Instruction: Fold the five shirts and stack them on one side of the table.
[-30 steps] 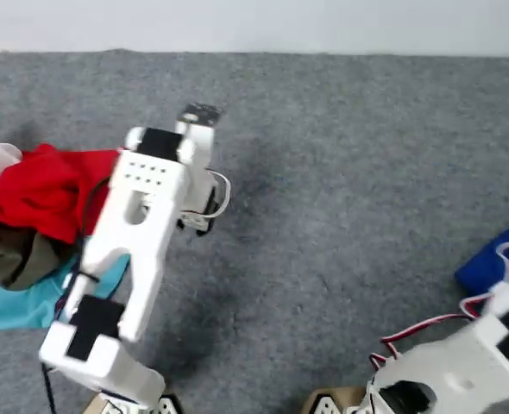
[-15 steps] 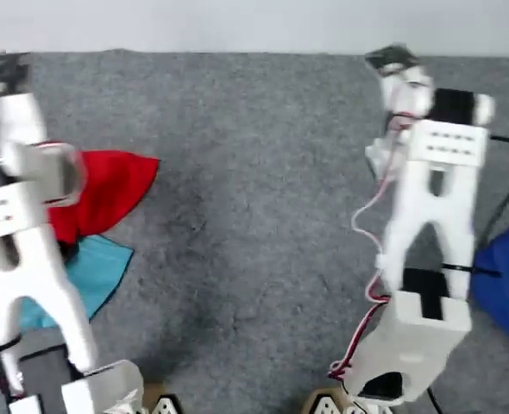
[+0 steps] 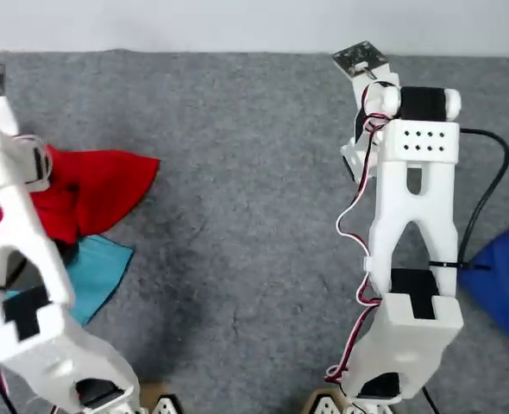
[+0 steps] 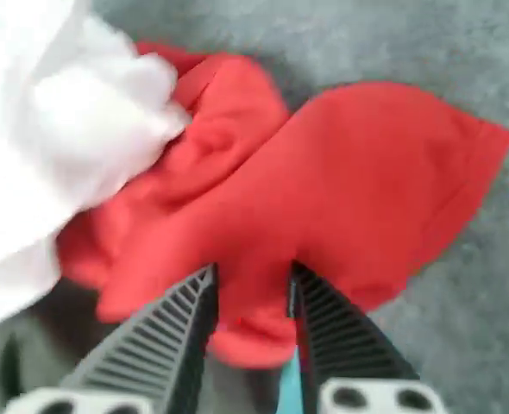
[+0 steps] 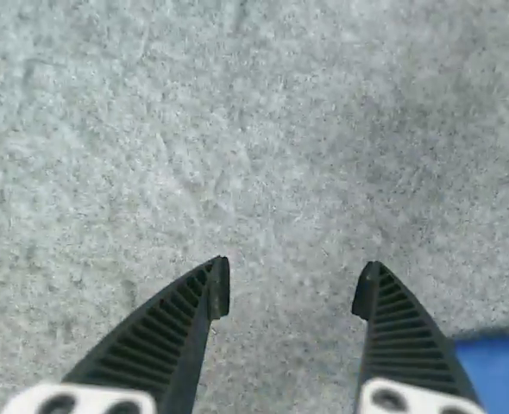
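A red shirt lies crumpled at the table's left, on top of a teal shirt. My left arm stands over this pile. In the left wrist view, my left gripper is open just above the red shirt, with red cloth showing between its fingers. A white shirt lies bunched against the red one. My right arm stretches toward the far side of the table. Its gripper is open over bare grey carpet. A blue shirt lies at the right edge, and its corner shows beside the right fingers.
The grey carpeted table runs wide between the two arms. A pale wall borders the far edge. A sliver of the teal shirt peeks between the left fingers.
My left arm has swung from the middle left over to the red shirt pile. My right arm has risen from the near right corner and stretched toward the far edge.
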### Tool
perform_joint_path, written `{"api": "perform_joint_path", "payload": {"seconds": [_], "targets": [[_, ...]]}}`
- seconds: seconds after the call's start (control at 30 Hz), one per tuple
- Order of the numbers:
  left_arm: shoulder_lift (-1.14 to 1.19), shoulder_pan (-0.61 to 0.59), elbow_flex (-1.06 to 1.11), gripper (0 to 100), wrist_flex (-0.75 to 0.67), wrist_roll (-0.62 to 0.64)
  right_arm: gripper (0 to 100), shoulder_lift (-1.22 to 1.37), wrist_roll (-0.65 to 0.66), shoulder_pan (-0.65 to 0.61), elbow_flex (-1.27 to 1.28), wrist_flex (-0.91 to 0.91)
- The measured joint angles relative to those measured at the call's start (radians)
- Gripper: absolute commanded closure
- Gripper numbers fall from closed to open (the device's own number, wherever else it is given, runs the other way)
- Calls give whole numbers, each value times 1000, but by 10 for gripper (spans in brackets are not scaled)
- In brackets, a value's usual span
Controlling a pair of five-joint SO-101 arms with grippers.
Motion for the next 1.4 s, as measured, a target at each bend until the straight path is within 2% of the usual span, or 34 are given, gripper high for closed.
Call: {"api": "perform_joint_path", "payload": {"seconds": [0.07,0.2,0.43,0.5,0.77,0.83,0.93,1.03,1.13,1.2,1.33,1.4], "targets": [[64,23,-52,989,-6,-2,757,-2,0,12,34,0],[175,40,-186,987,12,-2,757,-2,0,25,103,0],[273,81,-459,987,255,-2,757,-2,0,28,114,0],[269,110,-517,987,287,-2,757,-2,0,28,114,0],[104,153,-489,984,299,32,757,-2,0,32,114,0],[91,137,-474,956,299,41,757,-2,0,32,114,0],[91,72,-457,825,299,110,757,-2,0,32,114,0],[133,23,-423,722,299,244,757,-2,0,32,114,0],[203,5,-359,718,299,402,757,-2,0,32,114,0],[245,-6,-327,718,299,465,757,-2,0,32,117,0],[345,-5,-315,730,299,489,757,-2,0,32,175,0],[411,-6,-333,792,290,493,757,-2,0,32,204,0]]}}
